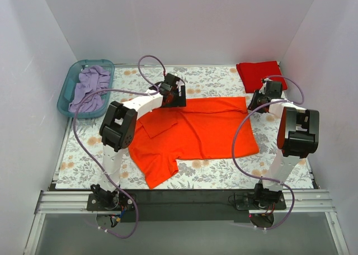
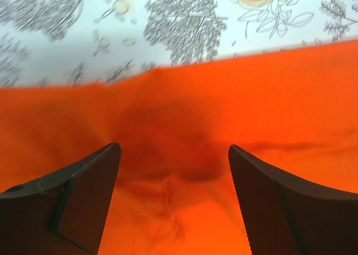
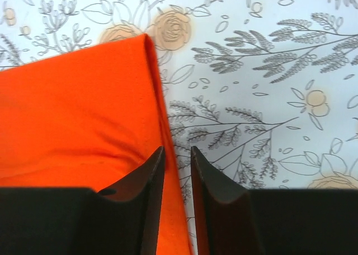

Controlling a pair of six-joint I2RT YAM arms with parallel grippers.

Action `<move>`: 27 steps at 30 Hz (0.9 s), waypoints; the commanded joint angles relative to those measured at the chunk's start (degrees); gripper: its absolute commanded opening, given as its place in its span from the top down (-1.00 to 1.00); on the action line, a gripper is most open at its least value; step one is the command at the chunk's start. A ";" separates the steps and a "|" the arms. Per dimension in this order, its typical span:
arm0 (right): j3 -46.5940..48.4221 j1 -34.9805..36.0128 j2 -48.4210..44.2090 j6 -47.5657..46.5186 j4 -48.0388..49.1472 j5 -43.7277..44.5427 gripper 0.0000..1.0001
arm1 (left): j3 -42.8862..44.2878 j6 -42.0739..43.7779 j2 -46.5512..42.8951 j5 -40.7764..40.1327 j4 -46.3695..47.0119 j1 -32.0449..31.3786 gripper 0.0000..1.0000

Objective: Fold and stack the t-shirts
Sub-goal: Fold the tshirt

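Note:
The bright orange t-shirt (image 1: pixel 196 135) lies spread on the flowered table, with one sleeve folded in at the left. The deeper red t-shirt (image 1: pixel 259 74) sits folded at the back right corner. My left gripper (image 1: pixel 173 97) hovers over the orange shirt's far edge. In the left wrist view its jaws (image 2: pixel 173 147) stand wide open over wrinkled orange cloth (image 2: pixel 184 171), with nothing between them. My right gripper (image 1: pixel 260 101) is at the orange shirt's far right corner. Its jaws (image 3: pixel 177 150) are a narrow gap apart, straddling the shirt's side hem (image 3: pixel 159 93), which lies flat on the table.
A teal basket (image 1: pixel 66 95) holding a crumpled lilac cloth (image 1: pixel 89 87) stands at the back left. White walls close in the table on three sides. Flowered tablecloth (image 3: pixel 263 87) shows to the right of the orange shirt.

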 commanded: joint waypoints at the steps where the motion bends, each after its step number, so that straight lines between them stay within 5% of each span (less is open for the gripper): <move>1: 1.91 0.64 -3.27 0.97 2.10 -3.96 0.36 | -2.92 -1.20 -13.60 -2.98 -1.63 0.83 -0.54; 11: 3.14 0.99 1.03 6.24 9.83 -15.05 0.35 | -16.90 -5.43 -18.20 -2.55 -0.67 11.90 -0.32; 21: 5.16 0.46 8.76 8.43 10.63 -13.48 0.36 | -15.32 -4.28 -9.94 -3.52 -0.58 16.83 0.13; 27: 6.91 -2.52 11.93 10.45 10.46 -11.35 0.36 | -11.02 -3.75 -4.49 -3.60 -2.16 18.68 0.15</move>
